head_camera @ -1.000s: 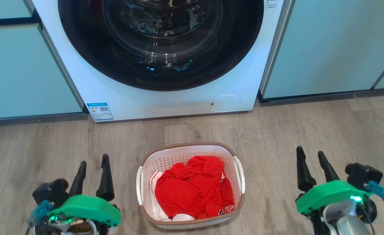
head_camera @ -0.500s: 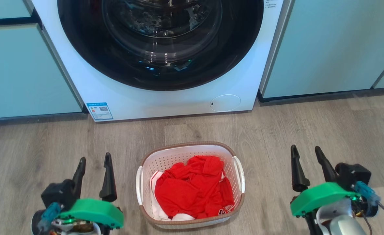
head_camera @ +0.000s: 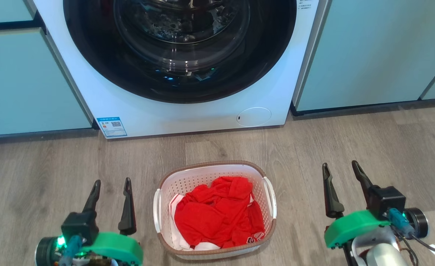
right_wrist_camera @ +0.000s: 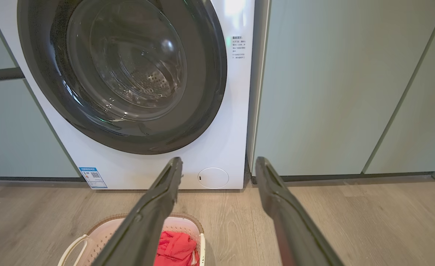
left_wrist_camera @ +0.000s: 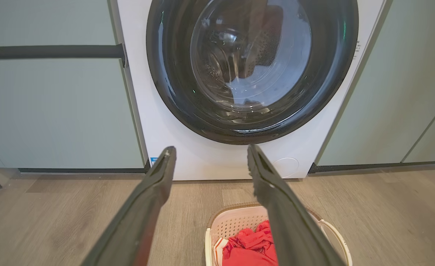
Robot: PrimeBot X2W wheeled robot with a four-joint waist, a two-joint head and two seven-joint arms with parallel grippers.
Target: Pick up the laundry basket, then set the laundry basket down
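White laundry basket (head_camera: 199, 179): perforated plastic, rounded-rectangular, with a brown woven-look rim and a thin white handle on each side. It sits on the floor near the robot, between the two grippers and touching neither.
Red garment (head_camera: 217, 212): soft crumpled cloth heaped inside the basket, with white fabric showing under it at the near left.
Left gripper (head_camera: 113, 181): two long, dark, tapered fingers spread apart and holding nothing. It is left of the basket, near the left handle (head_camera: 157, 210).
Right gripper (head_camera: 339, 164): fingers likewise parted and empty. It is well to the right of the basket.
Floor (head_camera: 313, 147): matt grey-brown planks with wood grain.
Washing machine (head_camera: 187, 114): glossy white front, just beyond the basket. Its round door (head_camera: 180, 48) has a broad black ring and domed glass. A small round cover (head_camera: 254, 116) is at the lower right and a coloured sticker (head_camera: 111, 126) at the lower left.
Cabinets (head_camera: 369, 55): smooth pale green flat fronts on both sides of the machine, with a dark gap along their base.
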